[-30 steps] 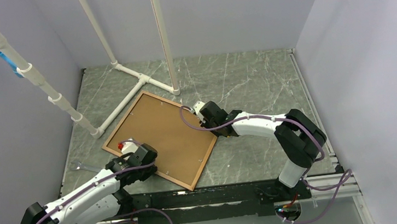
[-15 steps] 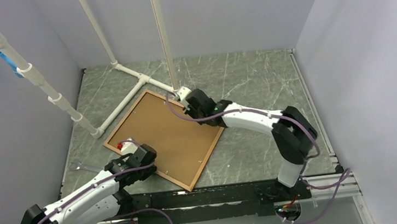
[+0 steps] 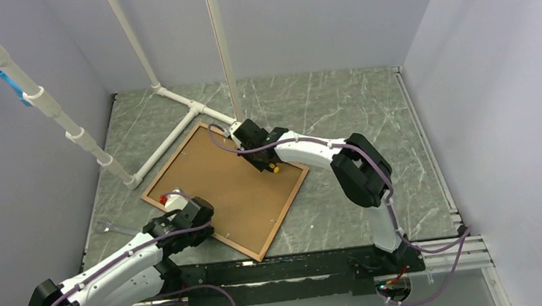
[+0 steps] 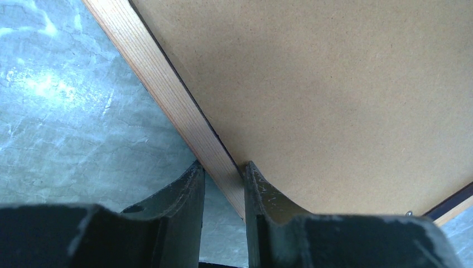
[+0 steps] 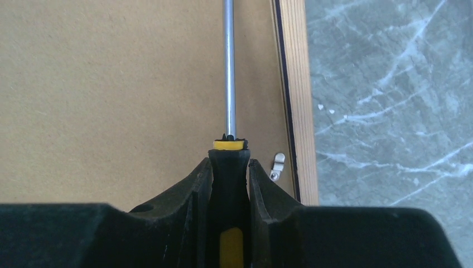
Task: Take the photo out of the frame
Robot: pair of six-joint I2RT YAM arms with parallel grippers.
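Note:
The frame (image 3: 286, 213) lies face down on the marble table, showing its pale wood back edge and the brown backing board (image 3: 227, 191). The photo is hidden under the board. My left gripper (image 3: 193, 219) is shut on the frame's near-left edge; in the left wrist view the gripper (image 4: 223, 167) has one finger on each side of the wood strip (image 4: 167, 95). My right gripper (image 3: 263, 161) is over the board near the frame's far-right edge. In the right wrist view it (image 5: 229, 162) is shut on a black-and-yellow screwdriver (image 5: 228, 84), whose shaft lies along the board.
A small metal retaining clip (image 5: 277, 166) sits on the board beside the frame's edge (image 5: 294, 84). A white pipe structure (image 3: 176, 128) stands at the back left, close behind the frame's far corner. Grey walls close in three sides.
My right arm has swung left with the screwdriver, from the frame's right corner to over the board. The frame's right corner has shifted a little away. The left arm has not moved.

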